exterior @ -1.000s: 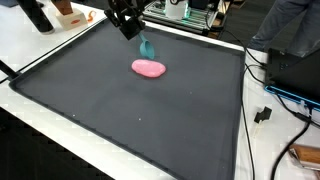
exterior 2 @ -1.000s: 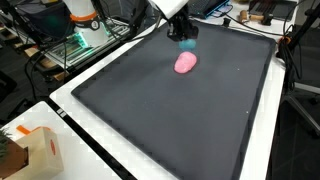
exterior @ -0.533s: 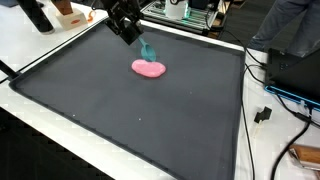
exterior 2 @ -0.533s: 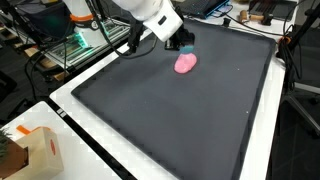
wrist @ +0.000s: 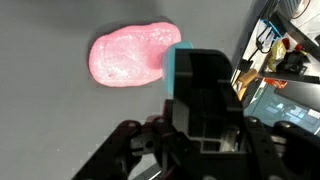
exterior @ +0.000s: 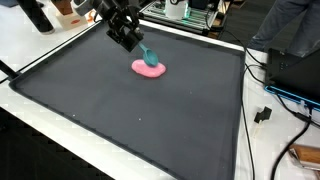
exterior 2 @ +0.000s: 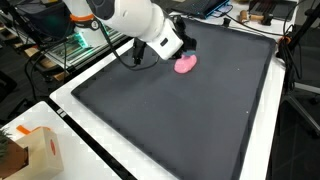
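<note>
The claw is closed on a teal spoon over the pink lump's edge; a firm, level hold above the black mat seems wise.

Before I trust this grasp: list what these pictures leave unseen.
Wrist view: end effector covers most of the teal object; its shape is unclear.
Exterior view: white arm hides most of the teal object and most of the end effector.
Exterior view: whether the teal object touches the pink blob is too small to tell.
</note>
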Motion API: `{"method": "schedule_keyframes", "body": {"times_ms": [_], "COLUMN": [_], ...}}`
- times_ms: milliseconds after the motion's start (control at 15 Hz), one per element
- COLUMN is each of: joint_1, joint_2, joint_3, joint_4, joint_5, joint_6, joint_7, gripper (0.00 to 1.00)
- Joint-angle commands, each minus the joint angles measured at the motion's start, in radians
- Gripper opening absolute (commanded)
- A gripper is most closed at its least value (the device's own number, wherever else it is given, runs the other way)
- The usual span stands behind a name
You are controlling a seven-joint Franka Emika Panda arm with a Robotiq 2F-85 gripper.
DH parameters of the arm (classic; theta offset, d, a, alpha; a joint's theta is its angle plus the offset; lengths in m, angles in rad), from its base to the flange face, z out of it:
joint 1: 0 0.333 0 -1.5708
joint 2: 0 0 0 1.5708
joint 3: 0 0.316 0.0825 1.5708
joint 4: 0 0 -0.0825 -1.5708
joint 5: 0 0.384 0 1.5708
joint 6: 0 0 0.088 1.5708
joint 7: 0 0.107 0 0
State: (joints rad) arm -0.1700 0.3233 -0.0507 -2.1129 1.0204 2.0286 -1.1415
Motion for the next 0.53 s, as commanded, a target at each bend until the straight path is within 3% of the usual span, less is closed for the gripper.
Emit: {"method": "schedule_keyframes", "body": {"times_ms": [0, 467], "joint_1": [-0.018, -0.027], "joint_2": [0.063, 0.137], "joint_3": [-0.007, -0.018], "joint_4": [0.046, 0.091], "joint_5": [0.033, 0.019], "joint_6": [-0.045, -0.04], "joint_7": [-0.019, -0.003], "gripper": [0.25, 0.25]}}
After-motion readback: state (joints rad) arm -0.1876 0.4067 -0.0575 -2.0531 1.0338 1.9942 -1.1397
